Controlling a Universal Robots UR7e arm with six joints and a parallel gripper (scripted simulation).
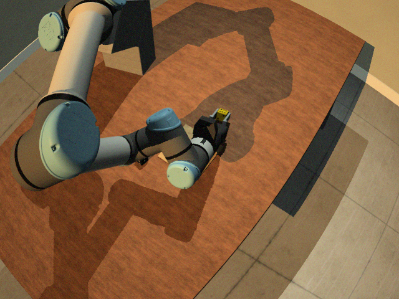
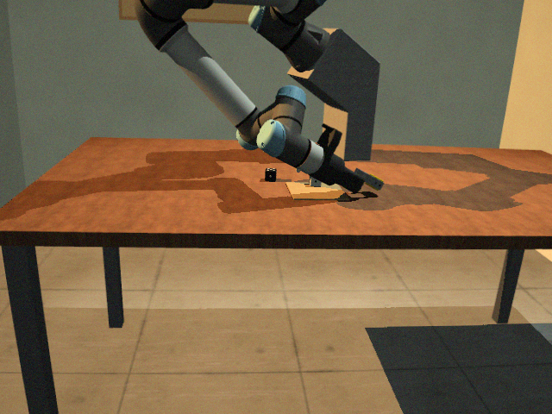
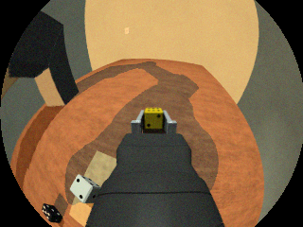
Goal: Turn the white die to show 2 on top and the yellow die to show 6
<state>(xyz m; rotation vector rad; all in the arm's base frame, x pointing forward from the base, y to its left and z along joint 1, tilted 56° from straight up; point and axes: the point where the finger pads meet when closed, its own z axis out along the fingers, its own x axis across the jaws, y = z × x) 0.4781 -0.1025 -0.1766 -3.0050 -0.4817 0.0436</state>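
My gripper (image 1: 221, 116) (image 2: 368, 178) (image 3: 153, 115) is shut on the yellow die (image 1: 222, 113) (image 3: 153, 118). It holds the die tilted, low above the table and beyond the mat's right edge in the exterior view. A face with several pips points up and outward; a two-pip face shows in the wrist view. The white die (image 2: 315, 182) (image 3: 83, 188) rests on the tan mat (image 2: 303, 191) (image 3: 101, 166); the arm hides it in the top view. The black die (image 2: 270, 174) (image 3: 51, 213) stands on the table, left of the mat in the exterior view.
The wooden table (image 1: 154, 257) (image 2: 155, 218) carries wide arm shadows. A dark angular block (image 1: 133, 35) (image 2: 348, 84) (image 3: 62, 71) stands at the back. The arm's wrist hangs close above the mat and covers much of it in the top view.
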